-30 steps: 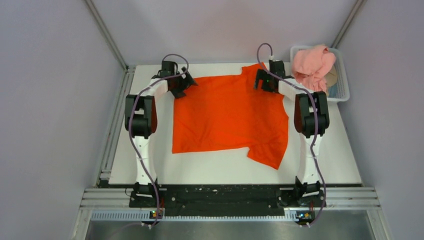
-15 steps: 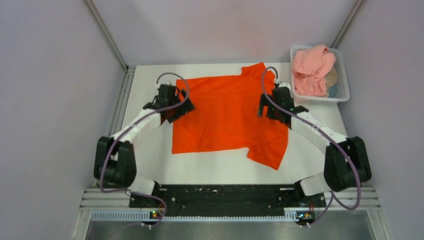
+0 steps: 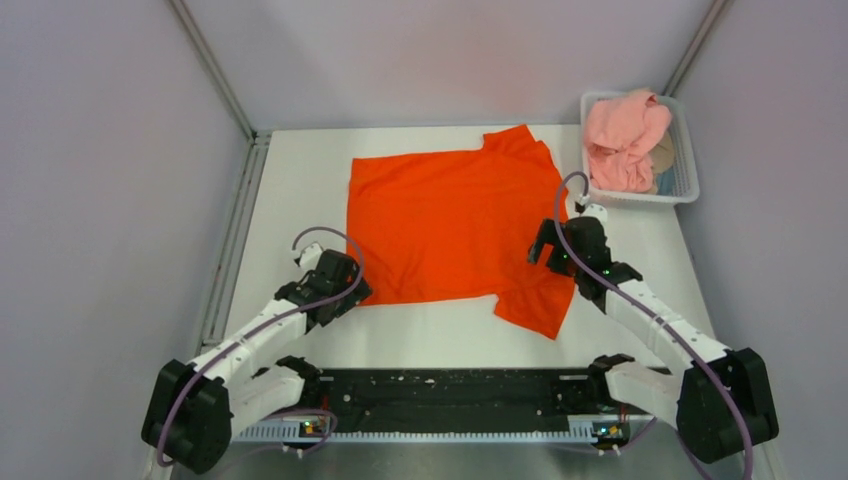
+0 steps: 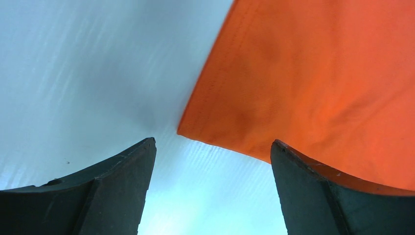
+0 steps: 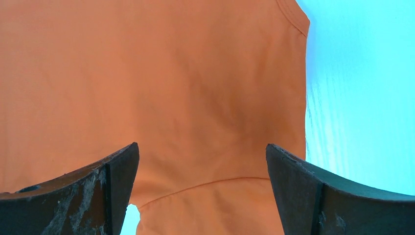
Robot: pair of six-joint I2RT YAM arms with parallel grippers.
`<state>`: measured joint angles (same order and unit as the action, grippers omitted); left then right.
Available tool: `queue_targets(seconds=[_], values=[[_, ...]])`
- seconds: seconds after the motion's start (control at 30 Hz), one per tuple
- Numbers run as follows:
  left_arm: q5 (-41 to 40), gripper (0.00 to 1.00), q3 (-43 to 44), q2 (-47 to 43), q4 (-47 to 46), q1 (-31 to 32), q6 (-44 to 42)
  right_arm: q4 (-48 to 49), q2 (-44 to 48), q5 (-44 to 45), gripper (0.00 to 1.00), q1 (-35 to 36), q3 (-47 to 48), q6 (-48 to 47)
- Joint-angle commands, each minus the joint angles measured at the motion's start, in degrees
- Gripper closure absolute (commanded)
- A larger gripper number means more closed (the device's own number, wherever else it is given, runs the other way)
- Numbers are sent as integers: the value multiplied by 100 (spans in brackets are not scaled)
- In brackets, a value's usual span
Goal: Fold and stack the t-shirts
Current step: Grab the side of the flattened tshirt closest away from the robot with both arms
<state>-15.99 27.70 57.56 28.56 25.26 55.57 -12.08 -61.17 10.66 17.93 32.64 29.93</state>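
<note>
The bright orange-red t-shirt (image 3: pixel 455 225) lies spread flat on the white table (image 3: pixel 290 200), with its near right sleeve (image 3: pixel 535 305) sticking out toward the front. My left gripper (image 3: pixel 348 290) hovers open at the shirt's near left corner. In the left wrist view that corner (image 4: pixel 318 73) lies just ahead of the left gripper (image 4: pixel 213 143), with nothing between the fingers. My right gripper (image 3: pixel 548 250) stands open over the shirt's right side by the sleeve seam. The right wrist view shows orange cloth (image 5: pixel 147 73) under the right gripper (image 5: pixel 201 145), not pinched. The pale pink t-shirt (image 3: pixel 625 130) is bunched in the basket.
A white mesh basket (image 3: pixel 683 180) stands at the table's back right corner, just off the shirt's far right sleeve. Metal rails run along the left edge (image 3: pixel 228 260) and the near edge (image 3: pixel 450 395) of the table. Grey walls close in on three sides.
Both arms have pulled back from the shirt's far corners toward the near edge. The left gripper now sits at the near left corner, the right one by the near right sleeve. The shirt has not moved.
</note>
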Motion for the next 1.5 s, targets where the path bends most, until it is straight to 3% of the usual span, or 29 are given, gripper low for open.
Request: queue_targets(seconds=[0.0,0.17,0.37,0.43,0.5,0.57,0.6,0.83,1.13,1.23,1.47], values=[[-540,12,-118,46,-67,7,313,294,179,62,1,-15,-47,122],[-302,29,-125,485,-415,10,360,261,78,103,1,-10,-19,126],[-344,57,30,1057,-492,7,232,125,-55,283,2,-10,65,137],[-340,61,67,1194,-518,13,193,80,-90,330,2,-11,84,144],[-297,73,77,1273,-598,12,191,58,-99,380,2,-9,84,130],[-219,95,82,1333,-688,13,184,24,-102,460,2,-11,84,138],[-204,100,95,1348,-686,12,178,-16,-108,503,2,-8,96,134],[-258,100,146,1106,-602,12,25,-928,-89,390,7,118,347,203],[-472,100,86,918,-515,12,-71,-2936,19,784,14,1643,488,990],[-431,100,28,874,-626,12,-81,-3533,50,684,21,1845,414,1287],[-522,100,-12,839,-586,10,-62,-3206,-171,174,35,1939,96,1538]])
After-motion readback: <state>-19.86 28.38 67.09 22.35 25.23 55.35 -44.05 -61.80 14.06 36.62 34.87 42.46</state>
